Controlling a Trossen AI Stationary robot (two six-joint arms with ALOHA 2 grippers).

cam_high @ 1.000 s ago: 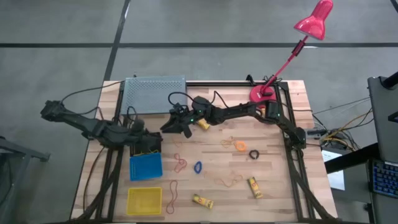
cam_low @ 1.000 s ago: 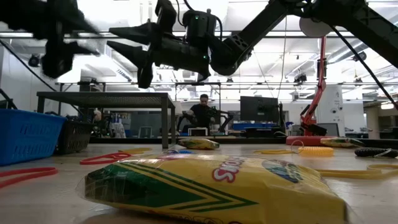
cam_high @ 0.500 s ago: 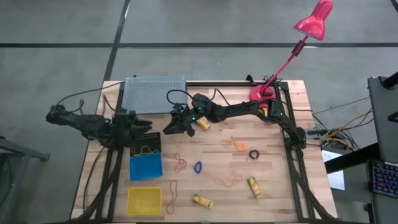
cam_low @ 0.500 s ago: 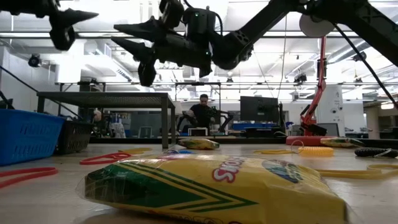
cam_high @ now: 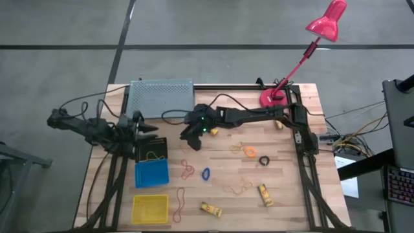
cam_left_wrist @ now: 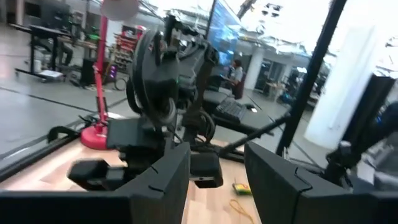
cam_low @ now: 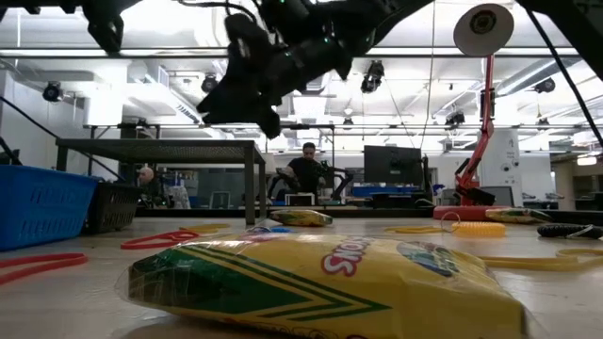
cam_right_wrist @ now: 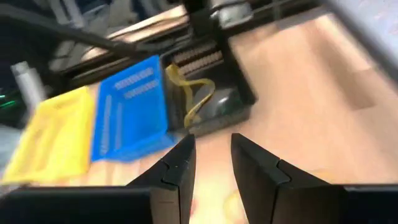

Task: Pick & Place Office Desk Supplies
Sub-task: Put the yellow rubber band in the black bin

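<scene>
Supplies lie loose on the wooden table: a red rubber band, a blue ring, an orange band, a black ring and yellow packets. One yellow band lies inside the black bin. My right gripper hangs open above the table, right of that bin, tipped down, nothing between its fingers. My left gripper is open and level, raised by the bin's far edge, and faces the right arm.
A blue bin and a yellow bin stand in a row nearer than the black one. A grey mesh tray sits at the far left and a pink desk lamp at the far right. A yellow packet fills the low view's foreground.
My left gripper has risen from over the black bin toward the far edge and rolled about its own line. My right gripper has tipped from near level to slanting down and shifted a little toward the near edge. The supplies have stayed where they were.
</scene>
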